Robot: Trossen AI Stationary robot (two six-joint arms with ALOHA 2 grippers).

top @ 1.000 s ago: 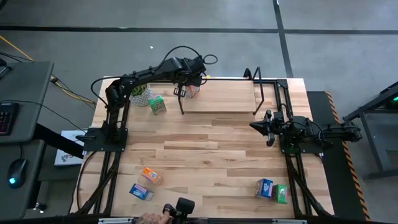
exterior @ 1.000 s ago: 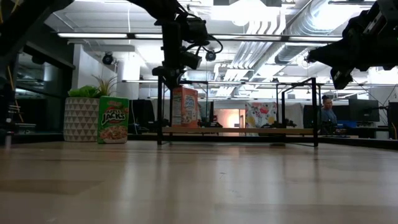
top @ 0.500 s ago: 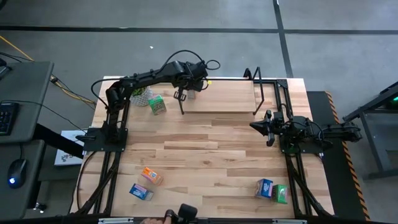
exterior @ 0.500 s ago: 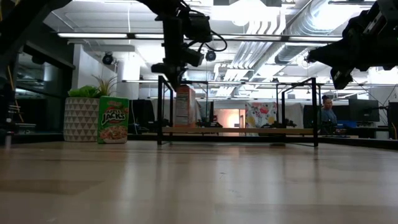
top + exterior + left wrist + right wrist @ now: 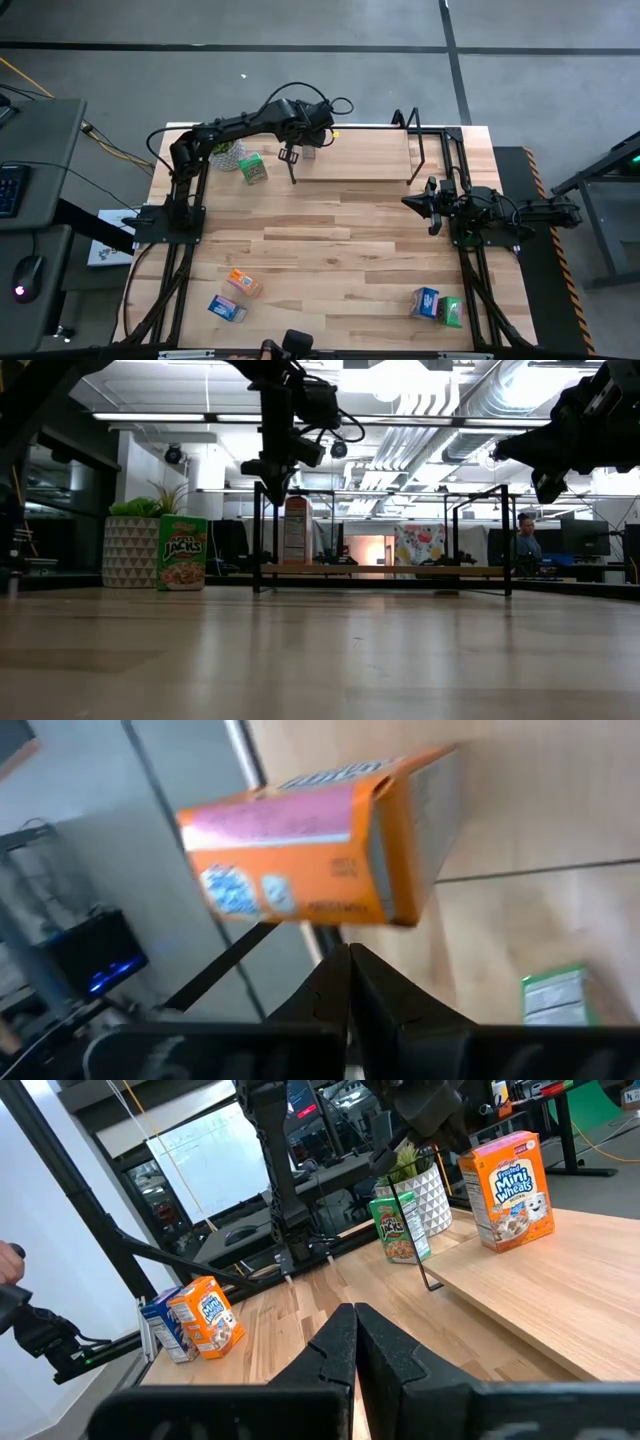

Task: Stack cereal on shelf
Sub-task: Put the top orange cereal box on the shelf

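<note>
Overhead, left gripper (image 5: 292, 155): fingers closed, empty, beside the orange cereal box (image 5: 309, 150).
Orange cereal box: upright on the shelf (image 5: 370, 160) board.
Right gripper (image 5: 422, 204): closed, empty, waiting at the table's right.

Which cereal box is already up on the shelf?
The orange cereal box standing upright on the shelf, at its end near the left gripper. The others sit on the table.
</note>
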